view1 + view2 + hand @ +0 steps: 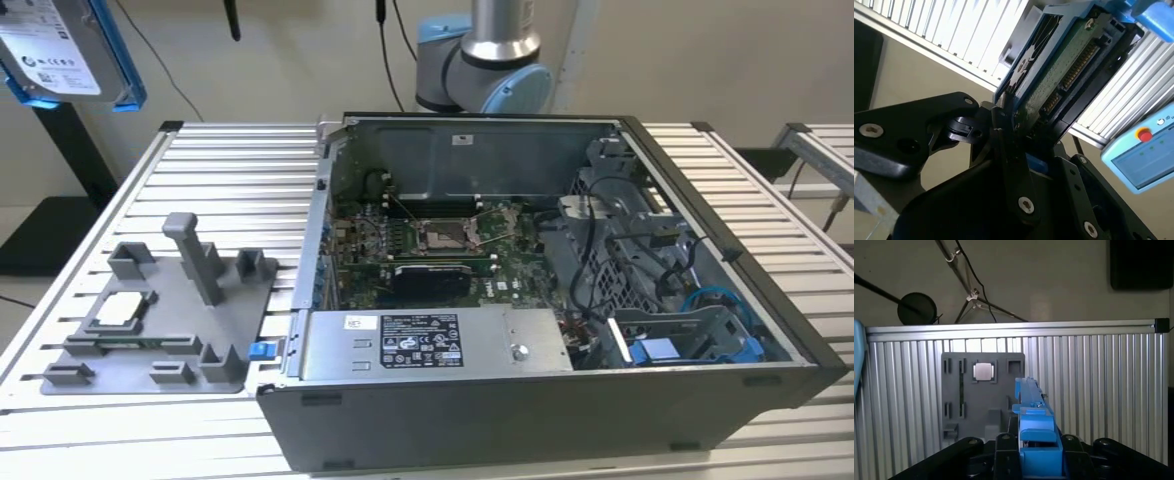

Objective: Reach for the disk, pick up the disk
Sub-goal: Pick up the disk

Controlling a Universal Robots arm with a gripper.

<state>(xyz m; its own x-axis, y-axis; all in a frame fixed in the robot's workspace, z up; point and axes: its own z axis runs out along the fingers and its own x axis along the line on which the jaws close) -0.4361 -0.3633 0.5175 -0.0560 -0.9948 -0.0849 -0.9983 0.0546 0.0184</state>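
The black claw [1031,127] is closed on the disk [1064,65], a flat silver hard drive in a bright blue plastic frame, with its fingers pressed against both faces in the second wrist view. The claw's own bulk hides the gripped end of the disk there. In the first wrist view the disk [1031,405] appears edge-on, standing out of the claw [1039,455], held clear above the ribbed aluminium desk [1094,390]. In the exterior view the disk [60,50] hangs high at the exterior view's left, cut off by the frame edge, with open air around it. Below, the desk carries a grey plastic holder tray [260,310] with a small square silver chip [118,310], beside an open dark computer case [534,420].
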